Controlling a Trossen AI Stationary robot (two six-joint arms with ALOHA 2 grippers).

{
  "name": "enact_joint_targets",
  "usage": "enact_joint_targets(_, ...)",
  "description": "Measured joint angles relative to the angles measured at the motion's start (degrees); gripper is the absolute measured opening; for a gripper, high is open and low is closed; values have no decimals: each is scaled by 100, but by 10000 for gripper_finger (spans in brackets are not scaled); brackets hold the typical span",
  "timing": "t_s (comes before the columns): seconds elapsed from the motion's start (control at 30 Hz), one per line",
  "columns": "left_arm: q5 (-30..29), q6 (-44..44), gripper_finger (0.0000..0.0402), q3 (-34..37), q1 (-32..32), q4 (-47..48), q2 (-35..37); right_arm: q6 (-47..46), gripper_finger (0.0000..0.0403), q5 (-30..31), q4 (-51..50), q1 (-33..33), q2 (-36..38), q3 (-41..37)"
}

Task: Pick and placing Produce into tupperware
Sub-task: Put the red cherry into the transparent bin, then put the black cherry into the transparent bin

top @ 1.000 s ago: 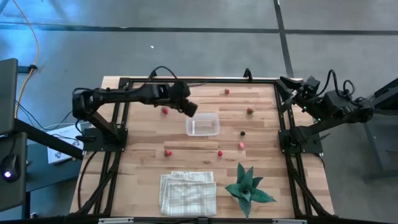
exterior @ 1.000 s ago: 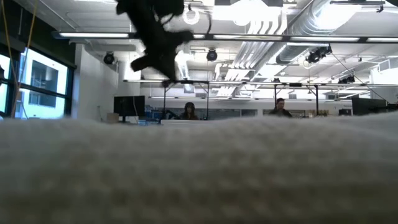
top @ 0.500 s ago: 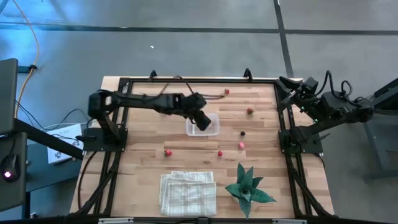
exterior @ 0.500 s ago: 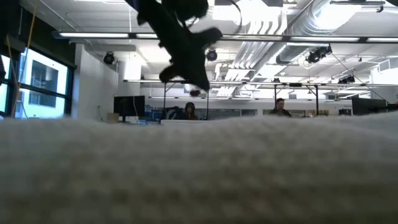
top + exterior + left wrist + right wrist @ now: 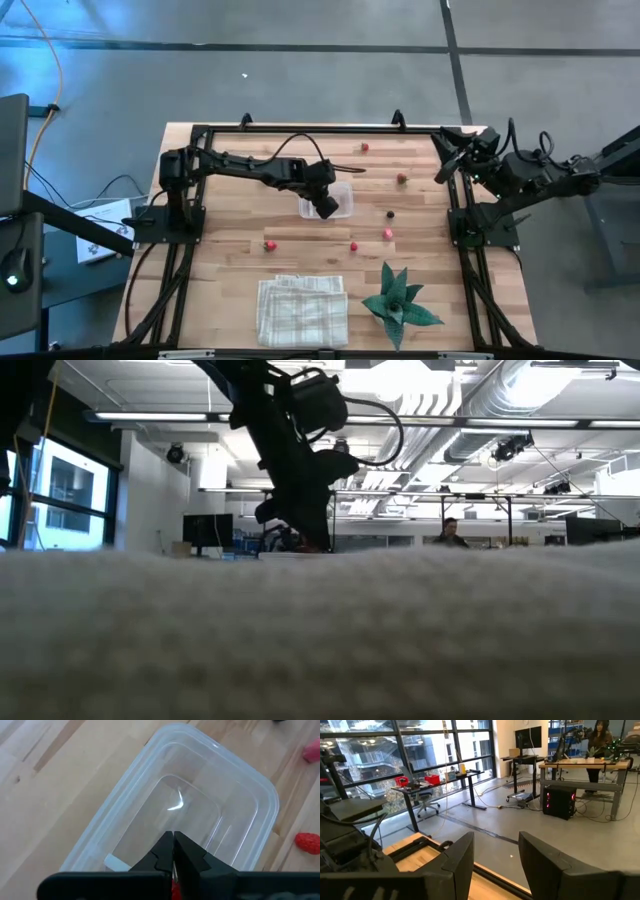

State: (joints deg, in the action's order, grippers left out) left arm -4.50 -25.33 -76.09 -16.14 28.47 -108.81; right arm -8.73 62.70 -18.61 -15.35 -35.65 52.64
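Note:
The clear tupperware [image 5: 343, 192] [image 5: 240, 800] stands on its base at the table's middle. My left gripper [image 5: 327, 209] [image 5: 173, 839] [image 5: 298, 540] points down into it, shut on a red produce piece. Other red produce pieces lie loose on the wood [image 5: 268, 245] [image 5: 353, 246] [image 5: 388, 234] [image 5: 402, 179] [image 5: 365, 147], along with a dark one [image 5: 390, 213]. Two of the red pieces show beside the container in the left wrist view [image 5: 307, 842] [image 5: 312, 751]. My right gripper [image 5: 443, 160] [image 5: 495, 855] hangs open at the table's far right edge, touching nothing. My left gripper pinches a red produce piece between its two fingers; only a sliver of red [image 5: 173, 889] shows in the slit behind the fingertips. The fingers come from above, pointing down into the tupperware's hollow. The piece is off the table, held over the container's floor.
A white-and-grey checked folded cloth [image 5: 302, 310] lies at the near edge and fills the bottom of the low view [image 5: 320, 640]. A green spiky plant [image 5: 398, 300] stands to its right. Black frame rails [image 5: 190, 200] [image 5: 455, 215] run along both sides.
My left gripper has travelled a little toward the right, over the tupperware, and come down into it. The red piece that lay beside it is now hidden under the arm. My right gripper has swung slightly toward the table.

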Motion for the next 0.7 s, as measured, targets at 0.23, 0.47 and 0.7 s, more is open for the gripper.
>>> enact_joint_targets(0.23, 8, 171, 74, 0, 0, 45, 0, -33, 147, -17, -2, 0, -1, 0)
enact_joint_targets(0.47, -6, 305, 173, -195, -75, 536, 181, -373, 147, -82, -182, 0, -88, 117)
enact_joint_targets(0.7, -491, 717, 238, -1357, -362, 2371, 197, -1876, 147, -692, -2134, 93, -858, 979)
